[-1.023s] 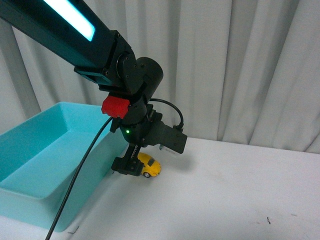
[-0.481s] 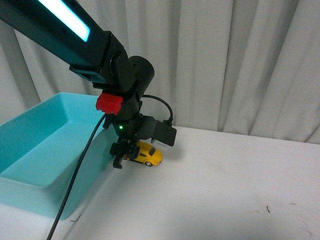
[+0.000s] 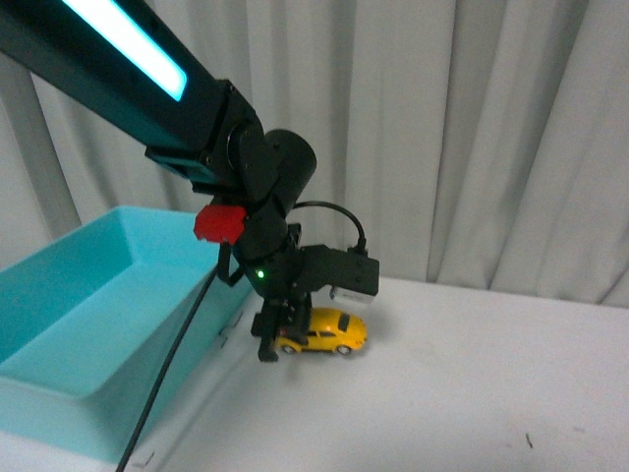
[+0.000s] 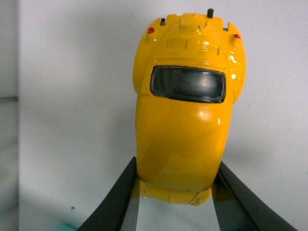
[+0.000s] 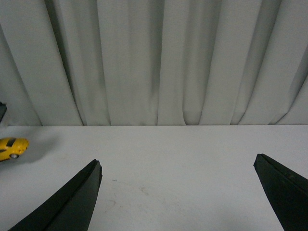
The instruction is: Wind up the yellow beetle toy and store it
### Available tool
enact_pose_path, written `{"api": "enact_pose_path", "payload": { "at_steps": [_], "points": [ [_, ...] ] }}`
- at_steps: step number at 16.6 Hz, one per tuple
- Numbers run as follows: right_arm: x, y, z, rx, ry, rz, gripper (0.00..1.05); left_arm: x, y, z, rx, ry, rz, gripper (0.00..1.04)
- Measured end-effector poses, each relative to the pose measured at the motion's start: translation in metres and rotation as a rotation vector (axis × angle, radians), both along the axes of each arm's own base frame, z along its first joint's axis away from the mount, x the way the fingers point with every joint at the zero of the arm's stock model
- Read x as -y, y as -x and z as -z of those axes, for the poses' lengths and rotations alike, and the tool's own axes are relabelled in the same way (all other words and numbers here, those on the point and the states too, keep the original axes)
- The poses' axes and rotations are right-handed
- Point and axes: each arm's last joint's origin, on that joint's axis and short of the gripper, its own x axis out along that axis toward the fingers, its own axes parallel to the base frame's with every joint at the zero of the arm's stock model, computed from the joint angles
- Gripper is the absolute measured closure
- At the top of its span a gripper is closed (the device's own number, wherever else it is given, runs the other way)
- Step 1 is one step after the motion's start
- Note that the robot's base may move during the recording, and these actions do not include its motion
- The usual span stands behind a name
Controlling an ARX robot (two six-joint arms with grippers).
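A pale grey pleated curtain (image 3: 472, 128) hangs behind a white tabletop (image 3: 472, 393), and at the far left a turquoise rectangular plastic bin (image 3: 59, 413) sits on it. Just right of the bin, the black left arm (image 3: 246, 157), with its glowing cyan strip and red block, reaches down. The left gripper (image 3: 269, 342) is closed with its dark fingers (image 4: 120, 192) pinching one end of the small glossy yellow beetle toy (image 3: 324, 332), whose wheels appear to rest on the table beside the bin. Further right, the right gripper (image 5: 177, 163) hangs over bare table with its jaws spread wide and nothing between them.
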Motion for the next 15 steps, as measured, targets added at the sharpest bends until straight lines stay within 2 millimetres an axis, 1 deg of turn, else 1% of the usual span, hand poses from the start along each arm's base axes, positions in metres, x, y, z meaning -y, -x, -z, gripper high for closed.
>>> {"api": "enact_pose_path", "payload": {
  "at_steps": [1, 2, 3, 4, 5, 6, 8, 9, 10, 11, 13, 15],
  "points": [
    [0.0, 0.0, 0.0, 0.0, 0.0, 0.0, 0.07, -0.002, 0.004, -0.043, 0.064, 0.218, -0.086, 0.69],
    [0.0, 0.0, 0.0, 0.0, 0.0, 0.0, 0.07, -0.024, 0.011, -0.107, 0.194, 0.424, -0.184, 0.69],
    [0.0, 0.0, 0.0, 0.0, 0.0, 0.0, 0.07, -0.069, 0.024, -0.16, 0.341, 0.574, -0.356, 0.69],
    [0.0, 0.0, 0.0, 0.0, 0.0, 0.0, 0.07, -0.117, 0.033, -0.164, 0.398, 0.603, -0.624, 0.69],
    [0.0, 0.0, 0.0, 0.0, 0.0, 0.0, 0.07, -0.153, 0.045, -0.141, 0.332, 0.546, -0.88, 0.69],
    [0.0, 0.0, 0.0, 0.0, 0.0, 0.0, 0.07, -0.176, 0.06, -0.117, 0.267, 0.462, -1.038, 0.69],
    [0.0, 0.0, 0.0, 0.0, 0.0, 0.0, 0.07, -0.183, 0.06, -0.063, 0.169, 0.306, -1.183, 0.69],
    [0.0, 0.0, 0.0, 0.0, 0.0, 0.0, 0.07, -0.186, 0.058, -0.042, 0.151, 0.254, -1.224, 0.69],
    [0.0, 0.0, 0.0, 0.0, 0.0, 0.0, 0.07, -0.188, 0.056, -0.026, 0.138, 0.222, -1.258, 0.69],
    [0.0, 0.0, 0.0, 0.0, 0.0, 0.0, 0.07, -0.188, 0.055, -0.018, 0.122, 0.219, -1.274, 0.69],
    [0.0, 0.0, 0.0, 0.0, 0.0, 0.0, 0.07, -0.188, 0.054, -0.008, 0.106, 0.203, -1.283, 0.69],
    [0.0, 0.0, 0.0, 0.0, 0.0, 0.0, 0.07, -0.188, 0.054, -0.003, 0.081, 0.196, -1.288, 0.69]
  ]
}}
